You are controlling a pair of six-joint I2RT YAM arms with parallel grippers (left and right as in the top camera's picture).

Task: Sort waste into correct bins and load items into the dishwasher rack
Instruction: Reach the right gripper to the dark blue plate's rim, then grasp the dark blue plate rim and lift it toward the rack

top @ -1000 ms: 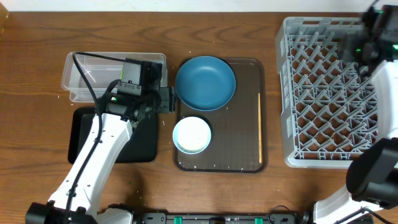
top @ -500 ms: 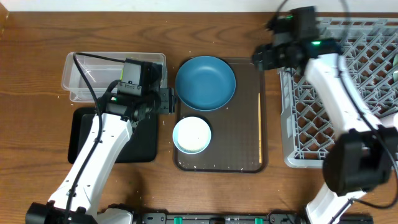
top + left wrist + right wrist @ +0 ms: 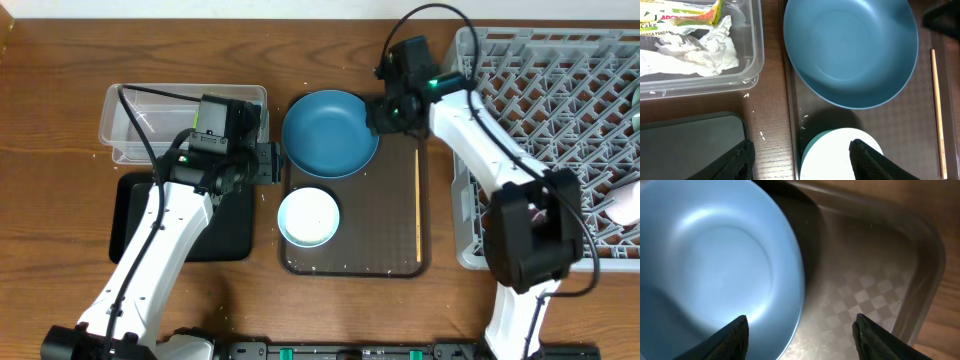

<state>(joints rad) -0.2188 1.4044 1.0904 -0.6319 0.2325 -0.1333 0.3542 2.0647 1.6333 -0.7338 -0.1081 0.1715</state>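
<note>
One right claw point(image 3: 800, 335) above blue bowl point(image 3: 715, 270)

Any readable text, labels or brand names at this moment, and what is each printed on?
"Cake": on the snack wrapper lying in the clear tub, left wrist view.
"ERISA PANDAN": same wrapper, its start cut off by the frame edge.
Red logo beginning "APO": the rest is too blurred to read.
Nothing else is readable.

Wooden table point(image 3: 50, 60) carries clear tub point(image 3: 180, 90), black tray point(image 3: 228, 235), brown tray point(image 3: 380, 220) and grey rack point(image 3: 590, 120).
</note>
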